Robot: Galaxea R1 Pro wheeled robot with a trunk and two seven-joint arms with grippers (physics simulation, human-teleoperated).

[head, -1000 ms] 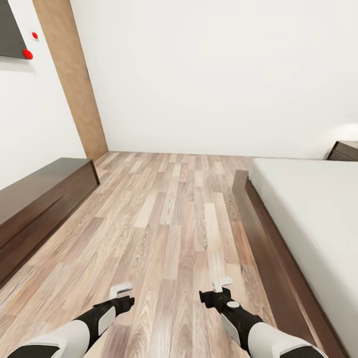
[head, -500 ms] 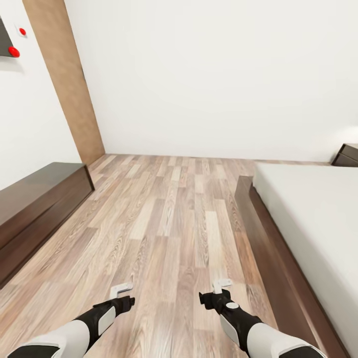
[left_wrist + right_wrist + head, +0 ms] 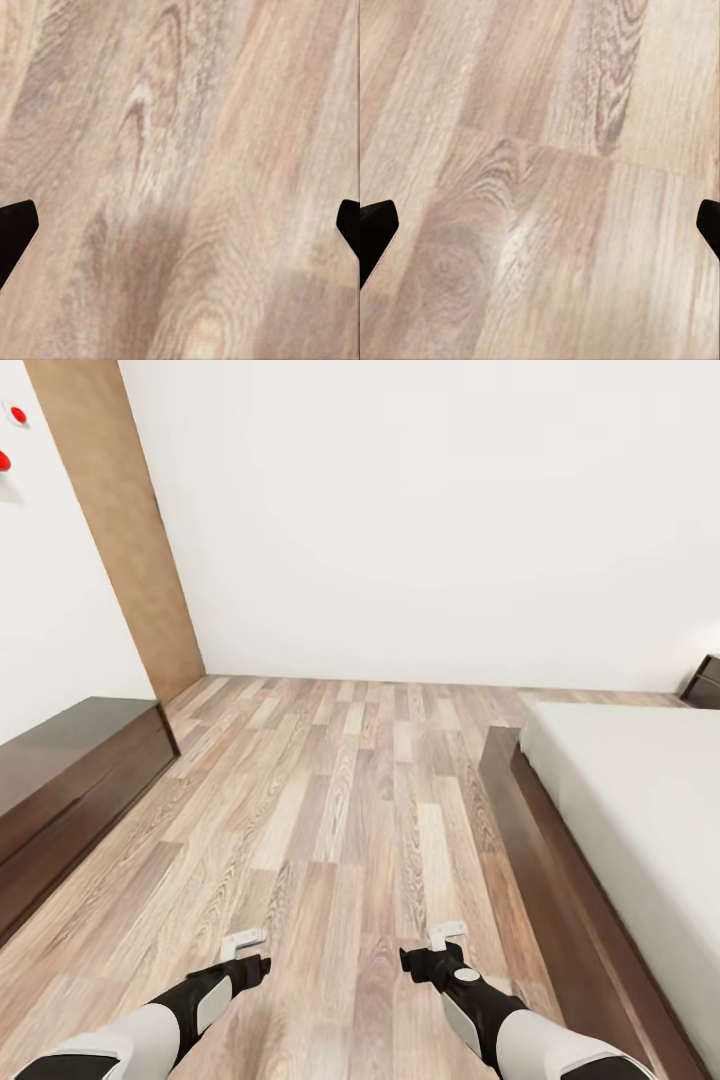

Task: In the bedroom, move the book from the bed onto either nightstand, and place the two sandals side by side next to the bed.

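We're in the bedroom, rolling over the plank floor (image 3: pixel 340 830) with the bed (image 3: pixel 620 810) along our right side; its grey mattress top is bare in what we see, no book or sandals in frame, so we can't place them yet. One nightstand (image 3: pixel 706 682) corner peeks past the bed's far corner, against the white wall. Left tool (image 3: pixel 244 942) and right tool (image 3: pixel 446 934) both hang low over bare floor, holding nothing; both wrist views show dark finger tips at opposite frame edges with planks between, so we read both as spread wide. Risks, as we judge them: the base clips the bed's dark frame edge (image 3: pixel 520 810) if we hug the right side too tight, or the low dark cabinet (image 3: pixel 70 780) on the left if we overcorrect; with the tools this low, an arm could also scrape the frame on a turn. Readable text: none. No brands or labels, just two red dots (image 3: pixel 10 435) on the left wall.
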